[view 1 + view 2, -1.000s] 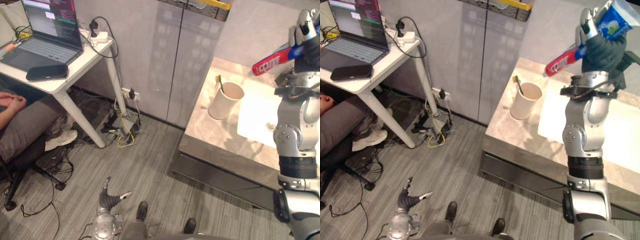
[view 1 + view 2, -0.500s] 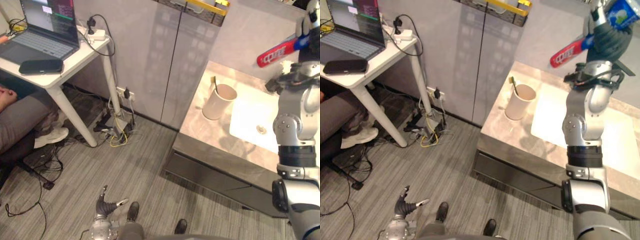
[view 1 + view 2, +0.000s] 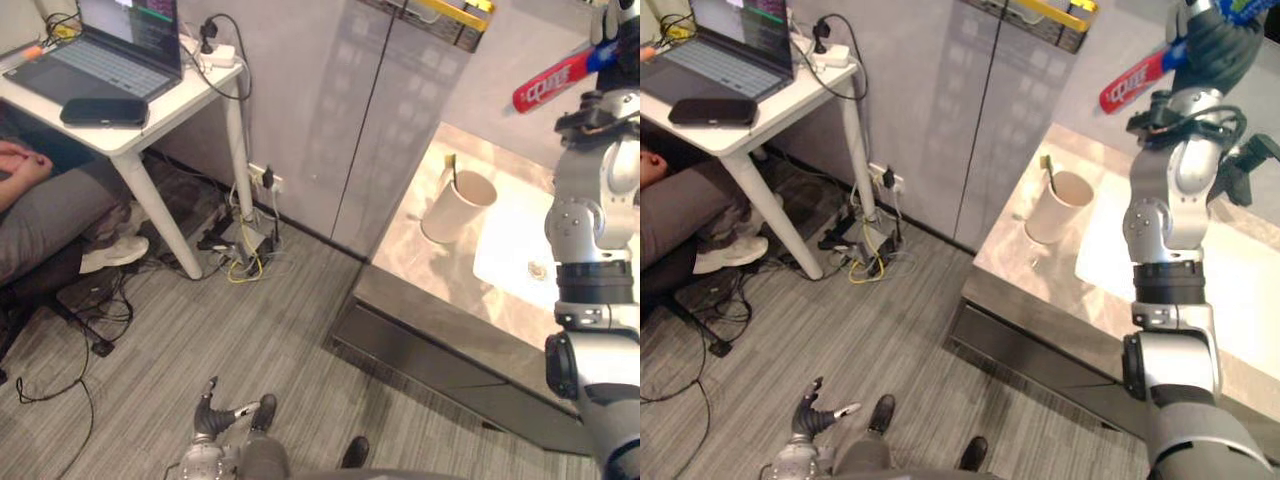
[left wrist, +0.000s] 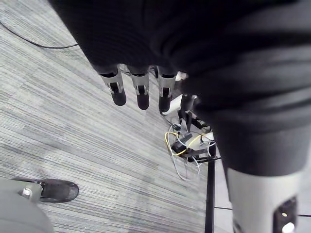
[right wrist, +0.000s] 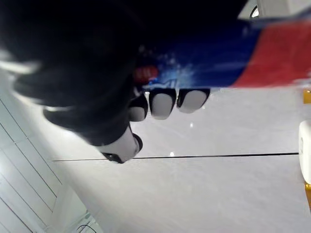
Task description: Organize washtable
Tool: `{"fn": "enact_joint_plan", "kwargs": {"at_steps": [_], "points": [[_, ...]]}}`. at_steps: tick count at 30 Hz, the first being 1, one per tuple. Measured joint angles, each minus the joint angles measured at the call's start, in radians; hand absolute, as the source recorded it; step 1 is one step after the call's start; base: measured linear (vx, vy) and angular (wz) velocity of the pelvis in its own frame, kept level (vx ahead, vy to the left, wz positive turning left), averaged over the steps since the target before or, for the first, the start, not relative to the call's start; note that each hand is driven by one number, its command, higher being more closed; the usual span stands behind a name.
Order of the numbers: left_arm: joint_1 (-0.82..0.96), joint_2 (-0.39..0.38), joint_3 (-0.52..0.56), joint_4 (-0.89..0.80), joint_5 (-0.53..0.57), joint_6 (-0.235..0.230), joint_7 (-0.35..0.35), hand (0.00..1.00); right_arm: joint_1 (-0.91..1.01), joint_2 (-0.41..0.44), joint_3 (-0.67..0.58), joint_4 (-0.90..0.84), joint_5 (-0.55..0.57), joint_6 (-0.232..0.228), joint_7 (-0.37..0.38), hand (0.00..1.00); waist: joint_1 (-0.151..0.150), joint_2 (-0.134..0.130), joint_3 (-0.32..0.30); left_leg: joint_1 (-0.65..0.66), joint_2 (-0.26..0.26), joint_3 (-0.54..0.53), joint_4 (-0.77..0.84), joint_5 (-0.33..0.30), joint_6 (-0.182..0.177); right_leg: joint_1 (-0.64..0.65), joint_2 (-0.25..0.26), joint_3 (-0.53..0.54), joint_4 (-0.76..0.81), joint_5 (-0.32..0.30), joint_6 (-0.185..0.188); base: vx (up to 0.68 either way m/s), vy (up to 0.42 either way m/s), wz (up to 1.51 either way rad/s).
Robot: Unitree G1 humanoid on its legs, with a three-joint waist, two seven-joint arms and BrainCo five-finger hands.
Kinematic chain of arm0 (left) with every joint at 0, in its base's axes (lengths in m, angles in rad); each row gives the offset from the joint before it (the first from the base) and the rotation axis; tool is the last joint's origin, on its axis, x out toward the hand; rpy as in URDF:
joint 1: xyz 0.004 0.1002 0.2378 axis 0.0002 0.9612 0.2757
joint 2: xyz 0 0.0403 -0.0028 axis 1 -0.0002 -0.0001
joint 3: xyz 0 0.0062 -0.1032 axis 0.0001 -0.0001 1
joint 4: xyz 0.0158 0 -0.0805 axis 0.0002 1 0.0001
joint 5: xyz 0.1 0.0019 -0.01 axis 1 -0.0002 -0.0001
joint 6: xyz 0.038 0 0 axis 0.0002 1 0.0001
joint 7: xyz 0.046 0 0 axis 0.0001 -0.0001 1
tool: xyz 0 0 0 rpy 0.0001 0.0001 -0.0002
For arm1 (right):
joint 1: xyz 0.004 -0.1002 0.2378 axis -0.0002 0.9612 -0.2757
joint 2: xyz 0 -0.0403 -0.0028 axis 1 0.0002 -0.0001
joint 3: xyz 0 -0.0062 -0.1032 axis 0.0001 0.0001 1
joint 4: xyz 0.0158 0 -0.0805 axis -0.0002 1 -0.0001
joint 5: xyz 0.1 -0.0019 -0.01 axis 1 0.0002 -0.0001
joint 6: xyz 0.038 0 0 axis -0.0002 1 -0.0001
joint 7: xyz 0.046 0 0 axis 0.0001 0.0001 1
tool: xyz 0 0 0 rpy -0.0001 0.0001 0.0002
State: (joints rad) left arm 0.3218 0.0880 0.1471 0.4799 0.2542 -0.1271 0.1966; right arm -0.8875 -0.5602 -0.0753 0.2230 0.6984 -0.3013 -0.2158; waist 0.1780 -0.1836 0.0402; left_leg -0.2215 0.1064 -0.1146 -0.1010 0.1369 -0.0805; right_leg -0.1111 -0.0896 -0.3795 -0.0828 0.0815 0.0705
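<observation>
My right hand (image 3: 1212, 48) is raised high above the washtable (image 3: 430, 265), its fingers (image 5: 163, 103) curled round a red, white and blue toothpaste tube (image 3: 1132, 80) whose red end points left. Below it on the marble top stands a cream cup (image 3: 457, 206) with a toothbrush (image 3: 452, 168) in it, beside the white sink basin (image 3: 520, 255). My left hand (image 3: 212, 410) hangs low over the grey floor, its fingers (image 4: 141, 94) straight and holding nothing.
A white desk (image 3: 130, 140) at the left carries a laptop (image 3: 115, 55), a dark case (image 3: 104, 111) and a power strip (image 3: 222, 55). A seated person (image 3: 45, 215) is beside it. Cables lie tangled on the floor (image 3: 240, 258) by the grey wall panels (image 3: 310, 110).
The camera has shifted, so the whole scene has slid. My right hand still holds the tube high, now a little higher in the view. The left hand stays low.
</observation>
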Motion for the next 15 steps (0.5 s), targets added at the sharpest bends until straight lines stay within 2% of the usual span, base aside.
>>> {"fn": "enact_joint_plan", "kwargs": {"at_steps": [5, 10, 15], "points": [[-0.020, 0.015, 0.000, 0.000, -0.006, 0.000, 0.002, 0.00, -0.005, -0.043, 0.020, 0.000, -0.001, 0.006, 0.001, 1.00, 0.004, -0.027, 0.017, -0.038, -0.002, -0.030, 0.006, 0.012, -0.003, -0.018, -0.001, -0.029, -0.005, 0.000, 0.000, 0.01, 0.010, 0.17], [-0.031, 0.016, 0.000, -0.001, -0.007, 0.000, 0.007, 0.00, -0.054, -0.143, 0.042, -0.003, -0.001, 0.007, 0.000, 1.00, 0.000, -0.024, 0.063, -0.043, -0.004, -0.041, 0.007, 0.017, -0.003, -0.019, -0.001, -0.039, 0.000, 0.000, 0.000, 0.01, 0.001, 0.06], [-0.040, 0.014, 0.000, -0.007, -0.011, 0.002, 0.010, 0.00, -0.138, -0.224, 0.085, -0.018, 0.000, 0.006, 0.000, 1.00, -0.004, -0.007, 0.129, -0.041, -0.001, -0.021, 0.007, 0.019, -0.004, -0.038, -0.001, -0.018, 0.019, 0.001, -0.002, -0.02, 0.008, -0.13]]}}
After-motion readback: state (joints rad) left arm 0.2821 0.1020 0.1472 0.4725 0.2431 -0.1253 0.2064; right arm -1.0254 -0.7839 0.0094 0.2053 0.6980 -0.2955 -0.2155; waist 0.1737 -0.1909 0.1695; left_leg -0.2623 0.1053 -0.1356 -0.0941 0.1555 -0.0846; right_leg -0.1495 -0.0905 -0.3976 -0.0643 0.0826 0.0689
